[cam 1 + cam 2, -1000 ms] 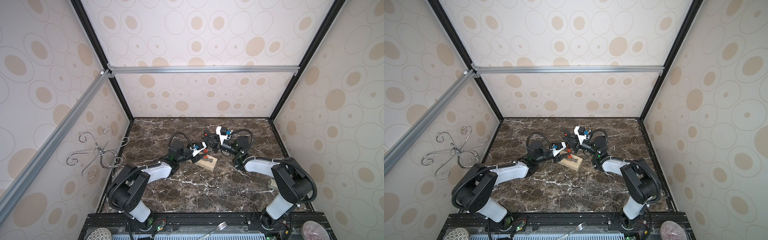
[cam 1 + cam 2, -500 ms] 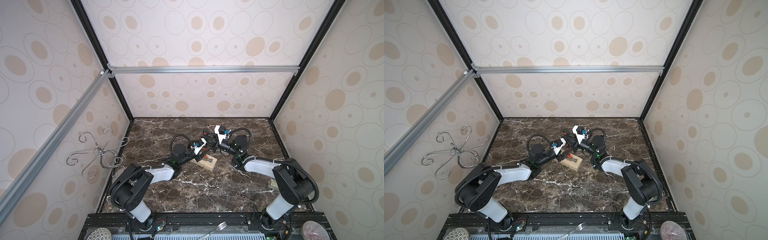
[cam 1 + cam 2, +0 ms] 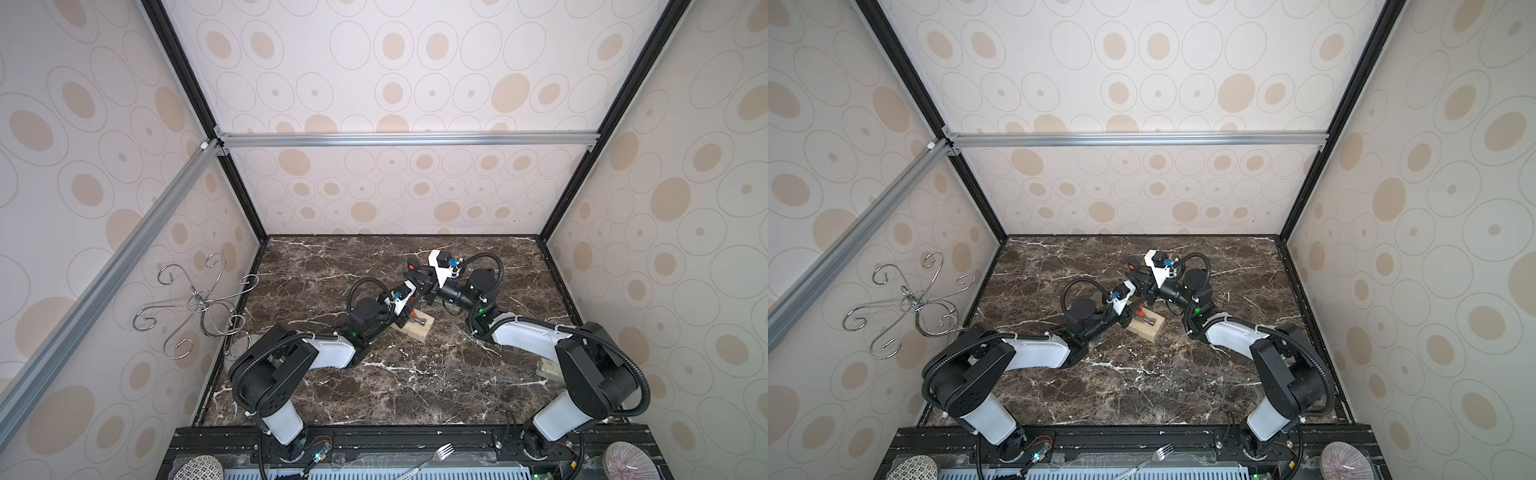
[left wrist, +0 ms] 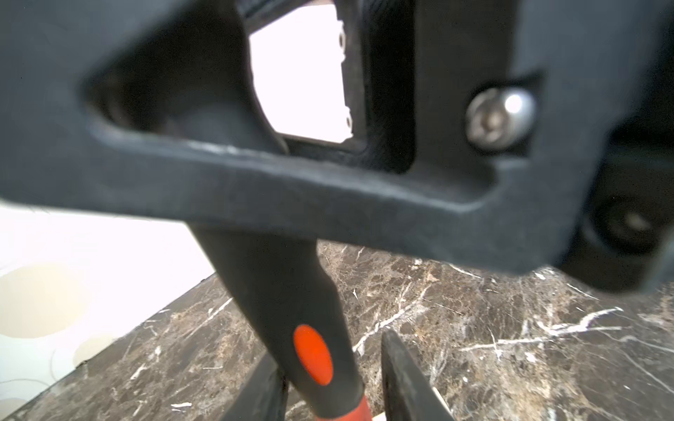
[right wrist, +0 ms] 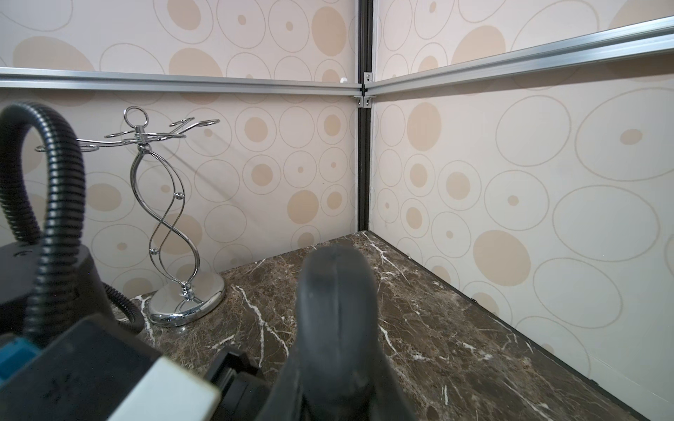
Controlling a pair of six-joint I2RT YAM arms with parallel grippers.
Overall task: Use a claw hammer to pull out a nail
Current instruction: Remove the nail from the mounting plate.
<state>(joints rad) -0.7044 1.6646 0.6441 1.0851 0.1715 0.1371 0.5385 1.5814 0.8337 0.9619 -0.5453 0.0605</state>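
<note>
The claw hammer (image 3: 420,320) rests its silver head on a pale wooden block (image 3: 422,333) in both top views, with the handle slanting up and back to its orange-tipped end (image 3: 1133,264). My right gripper (image 3: 419,284) is shut on the black upper handle (image 5: 335,291). Lower down, my left gripper (image 3: 410,309) straddles the handle near its orange-red part (image 3: 1139,309). In the left wrist view the black handle (image 4: 291,291) touches one of the fingers (image 4: 262,390), with a gap to the other, so the left gripper (image 4: 330,350) is open. The nail is too small to make out.
A chrome wire rack (image 3: 199,307) stands by the left wall, also seen as a rack (image 5: 171,218) in the right wrist view. A silver fork (image 3: 436,453) lies on the front rail. A small pale object (image 3: 548,370) sits near the right arm's base. Patterned walls close three sides.
My left arm has stretched further toward the block and its jaws have narrowed around the hammer handle. The right gripper has kept its grip and barely shifted.
</note>
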